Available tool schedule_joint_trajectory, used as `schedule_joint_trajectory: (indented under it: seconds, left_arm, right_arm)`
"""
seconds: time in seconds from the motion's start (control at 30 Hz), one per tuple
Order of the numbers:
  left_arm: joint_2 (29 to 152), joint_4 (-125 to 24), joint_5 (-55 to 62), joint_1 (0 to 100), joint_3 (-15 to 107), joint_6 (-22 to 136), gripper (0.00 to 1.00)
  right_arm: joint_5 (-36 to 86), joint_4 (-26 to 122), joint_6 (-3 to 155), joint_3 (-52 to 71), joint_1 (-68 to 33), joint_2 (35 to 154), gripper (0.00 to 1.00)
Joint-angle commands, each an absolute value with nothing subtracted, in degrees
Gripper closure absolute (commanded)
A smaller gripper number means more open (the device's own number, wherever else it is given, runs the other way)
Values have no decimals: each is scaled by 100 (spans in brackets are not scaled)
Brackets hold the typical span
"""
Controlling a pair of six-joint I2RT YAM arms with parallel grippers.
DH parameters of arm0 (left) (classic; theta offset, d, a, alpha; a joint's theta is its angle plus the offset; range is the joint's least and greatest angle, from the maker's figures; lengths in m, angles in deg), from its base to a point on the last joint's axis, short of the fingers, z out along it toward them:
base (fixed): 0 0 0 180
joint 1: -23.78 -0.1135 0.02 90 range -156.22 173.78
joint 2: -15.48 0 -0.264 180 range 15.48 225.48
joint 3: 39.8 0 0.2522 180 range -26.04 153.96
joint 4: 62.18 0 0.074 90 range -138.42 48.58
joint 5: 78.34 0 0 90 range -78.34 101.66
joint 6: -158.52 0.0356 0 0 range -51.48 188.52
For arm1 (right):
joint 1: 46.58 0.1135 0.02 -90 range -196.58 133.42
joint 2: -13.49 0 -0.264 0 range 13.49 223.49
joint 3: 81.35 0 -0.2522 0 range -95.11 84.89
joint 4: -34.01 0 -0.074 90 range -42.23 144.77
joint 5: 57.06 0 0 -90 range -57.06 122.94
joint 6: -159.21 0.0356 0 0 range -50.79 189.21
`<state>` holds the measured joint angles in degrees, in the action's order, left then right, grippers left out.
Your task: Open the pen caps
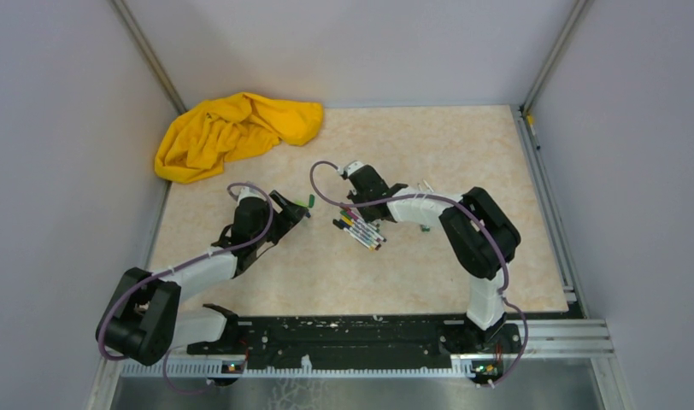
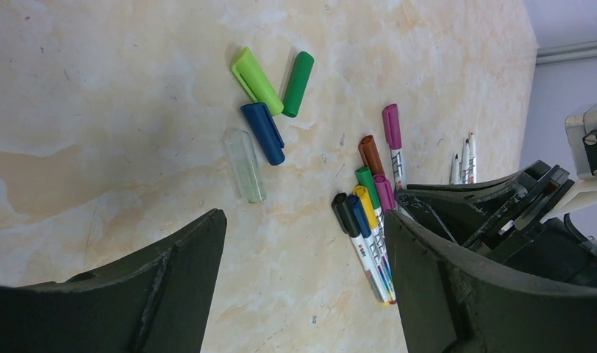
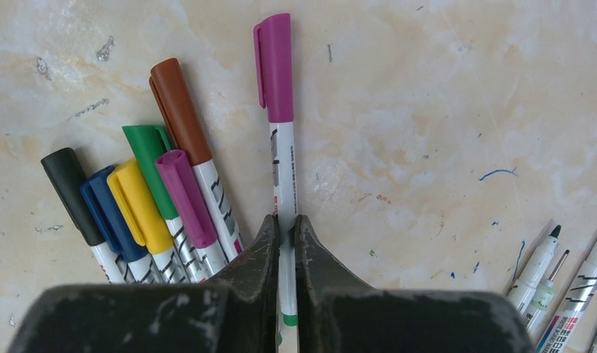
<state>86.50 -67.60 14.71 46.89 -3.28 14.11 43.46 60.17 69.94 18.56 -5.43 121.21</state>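
Note:
My right gripper (image 3: pixel 286 220) is shut on the white barrel of a pen (image 3: pixel 284 176) whose purple cap (image 3: pixel 273 66) points away from me. To its left lies a bunch of capped pens (image 3: pixel 145 198) with black, blue, yellow, green, purple and brown caps. My left gripper (image 2: pixel 304 217) is open and empty above the table, just left of that bunch (image 2: pixel 365 220). Loose caps lie beyond it: light green (image 2: pixel 256 81), dark green (image 2: pixel 298 83), blue (image 2: pixel 264 132) and clear (image 2: pixel 245 165). In the top view the left gripper (image 1: pixel 297 209) and the right gripper (image 1: pixel 349 213) face each other over the pens (image 1: pixel 362 231).
Several uncapped pens (image 3: pixel 545 265) lie to the right of the held pen. A yellow cloth (image 1: pixel 232 132) is heaped at the back left corner. Walls close in the table on the left, back and right.

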Motion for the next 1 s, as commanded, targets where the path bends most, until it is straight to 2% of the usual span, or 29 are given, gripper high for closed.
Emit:
schedule_joint_trajectory:
  seconds: [0.0,0.23,0.5,0.73,0.97]
  left_arm:
    - [8567,-6900,1456,4707,-405,1350,16]
    - [8113,-6856,1236,4707,-442,1435,15]
    - [7369,-6877,615,4712,-488,1509,5]
    - [7259,-6936,-60,4724,-370,1645,3]
    - [7327,-7116,-150,4843,-293,1651,2]
  right_arm:
    - [4341,5964,7171,2163,-525,12192,100]
    - [4666,5798,7148,2233,-534,11557,100]
    - [4622,6095,7132,2178,-411,10586,100]
    - [4451,6061,7545,2528,100,9962,100]
    - [4406,5732,8149,3028,740,9436,100]
